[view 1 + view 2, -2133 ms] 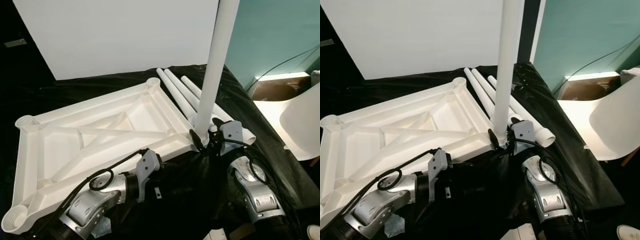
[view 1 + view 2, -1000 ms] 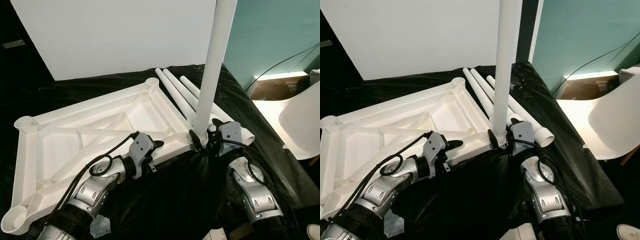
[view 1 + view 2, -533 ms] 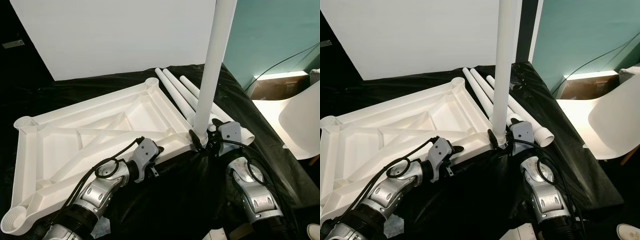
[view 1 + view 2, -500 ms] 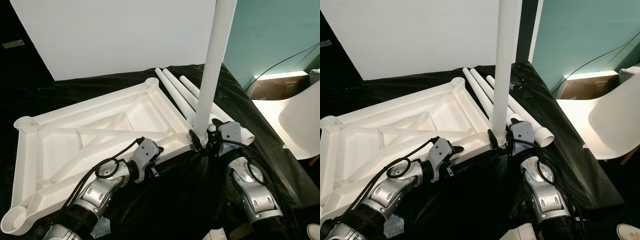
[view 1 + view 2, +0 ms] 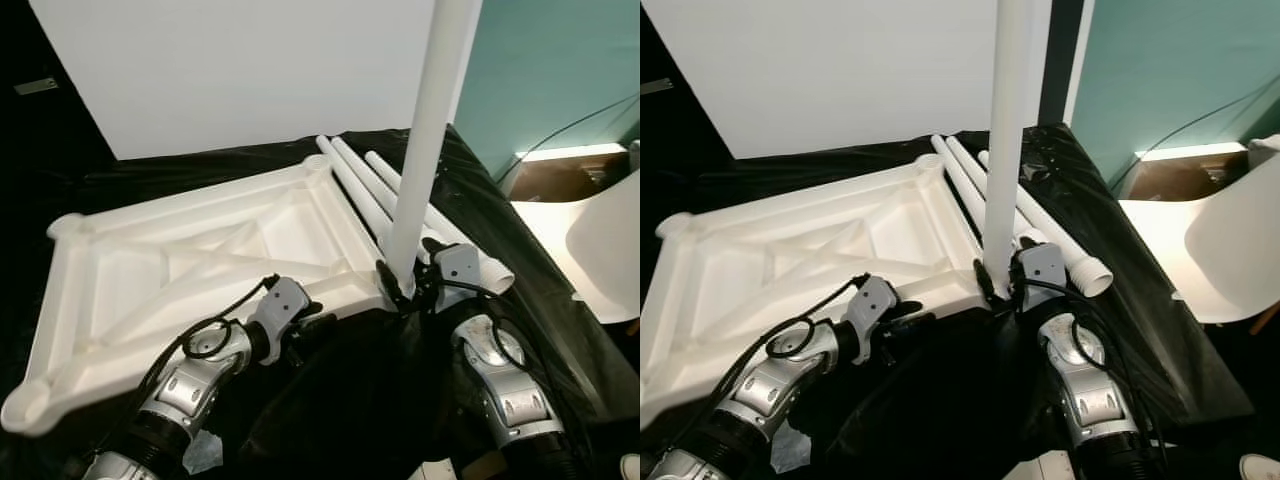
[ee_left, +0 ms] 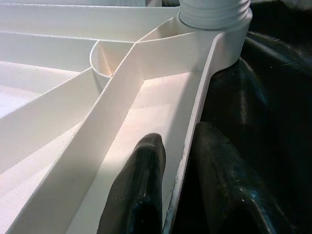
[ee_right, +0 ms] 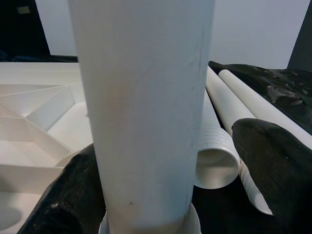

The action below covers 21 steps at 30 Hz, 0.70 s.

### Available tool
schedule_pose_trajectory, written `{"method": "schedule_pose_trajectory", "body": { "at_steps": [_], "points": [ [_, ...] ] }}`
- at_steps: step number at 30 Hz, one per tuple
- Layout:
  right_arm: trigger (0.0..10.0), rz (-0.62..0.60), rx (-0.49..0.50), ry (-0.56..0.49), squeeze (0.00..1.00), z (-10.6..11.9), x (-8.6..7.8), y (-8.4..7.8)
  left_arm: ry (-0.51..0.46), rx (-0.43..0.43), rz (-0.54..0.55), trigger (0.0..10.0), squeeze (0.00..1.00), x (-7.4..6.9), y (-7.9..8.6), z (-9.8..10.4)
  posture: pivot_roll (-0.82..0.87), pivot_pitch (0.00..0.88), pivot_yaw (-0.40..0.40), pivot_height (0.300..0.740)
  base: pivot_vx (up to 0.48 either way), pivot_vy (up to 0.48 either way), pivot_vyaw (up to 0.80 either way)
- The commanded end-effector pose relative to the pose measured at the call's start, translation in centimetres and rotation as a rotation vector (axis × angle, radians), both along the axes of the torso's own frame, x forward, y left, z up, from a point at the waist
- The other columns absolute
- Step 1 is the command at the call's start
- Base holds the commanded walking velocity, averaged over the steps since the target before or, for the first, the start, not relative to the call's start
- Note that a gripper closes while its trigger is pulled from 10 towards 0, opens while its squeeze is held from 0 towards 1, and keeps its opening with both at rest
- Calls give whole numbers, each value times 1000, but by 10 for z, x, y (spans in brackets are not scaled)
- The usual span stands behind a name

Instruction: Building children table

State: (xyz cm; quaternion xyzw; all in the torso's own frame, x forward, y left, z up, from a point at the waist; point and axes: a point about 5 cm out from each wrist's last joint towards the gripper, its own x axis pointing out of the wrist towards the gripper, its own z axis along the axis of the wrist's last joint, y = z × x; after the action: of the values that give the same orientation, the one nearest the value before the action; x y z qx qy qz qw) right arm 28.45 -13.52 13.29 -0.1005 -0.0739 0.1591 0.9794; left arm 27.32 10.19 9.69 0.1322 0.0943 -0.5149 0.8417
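room in a home, teal painted wall [image 5: 560, 70], large white board [image 5: 250, 70] leaning behind, white moulded chair [image 5: 1235, 255] at the right, black plastic sheet [image 5: 350, 400] spread as work surface, cable along wall

Smooth matt white plastic: tabletop frame [image 5: 200, 250], upright leg [image 5: 425, 140]. Glossy crinkled black sheet [image 5: 470, 210]. Brushed silver metal arms.
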Motion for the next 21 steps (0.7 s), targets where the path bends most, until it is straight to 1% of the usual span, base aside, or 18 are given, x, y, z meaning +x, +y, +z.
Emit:
{"method": "schedule_pose_trajectory", "body": {
  "at_steps": [1, 6, 8, 9, 10, 11, 12, 13, 15, 16, 17, 19, 21],
  "points": [
    [10000, 8, -4, 1, 0, 2, -2, -2, 50, 24, -97, 0, 0, -11, -3, -9, -26, 0, 55, 740, 0, 0, 0],
    [10000, 58, -25, 5, 0, 6, -6, -3, 54, 29, -96, 0, 0, -13, 1, -10, -29, 0, 59, 740, 0, 0, 0],
    [10000, 114, -50, 26, 0, 9, -13, -10, 62, 34, -98, 0, 0, -15, 4, -12, -34, 0, 63, 740, 0, 0, 0],
    [10000, 114, -50, 26, 0, 9, -13, -10, 62, 34, -98, 0, 0, -15, 4, -12, -34, 0, 63, 740, 0, 0, 0],
    [10000, 156, -75, 51, 0, 8, -18, -14, 71, 41, -100, 0, 0, -17, 6, -14, -45, 0, 69, 740, 0, 0, 0],
    [10000, 169, -84, 58, 0, 8, -19, -14, 74, 43, -101, 0, 0, -18, 7, -15, -45, 0, 69, 740, 0, 0, 0],
    [10000, 169, -84, 58, 0, 8, -19, -14, 74, 43, -101, 0, 0, -18, 7, -15, -45, 0, 69, 740, 0, 0, 0],
    [10000, 198, -91, 70, 0, 7, -21, -13, 77, 45, -102, 0, 0, -19, 8, -16, -46, 0, 71, 740, 0, 0, 0],
    [10000, 198, -91, 70, 0, 7, -21, -13, 77, 45, -102, 0, 0, -19, 8, -16, -46, 0, 71, 740, 0, 0, 0],
    [10000, 243, -105, 84, 0, 6, -23, -10, 80, 47, -102, 0, 0, -20, 10, -16, -48, 0, 74, 740, 0, 0, 0],
    [10000, 243, -105, 84, 0, 6, -23, -10, 80, 47, -102, 0, 0, -20, 10, -16, -48, 0, 74, 740, 0, 0, 0],
    [10000, 337, -143, 102, 0, 7, -26, -6, 87, 46, -99, 0, 0, -23, 13, -16, -49, 0, 76, 740, 0, 0, 0],
    [10000, 361, -163, 97, 0, 10, -23, -8, 90, 46, -97, 0, 0, -25, 15, -17, -46, 0, 74, 740, 0, 0, 0]
  ]
}}
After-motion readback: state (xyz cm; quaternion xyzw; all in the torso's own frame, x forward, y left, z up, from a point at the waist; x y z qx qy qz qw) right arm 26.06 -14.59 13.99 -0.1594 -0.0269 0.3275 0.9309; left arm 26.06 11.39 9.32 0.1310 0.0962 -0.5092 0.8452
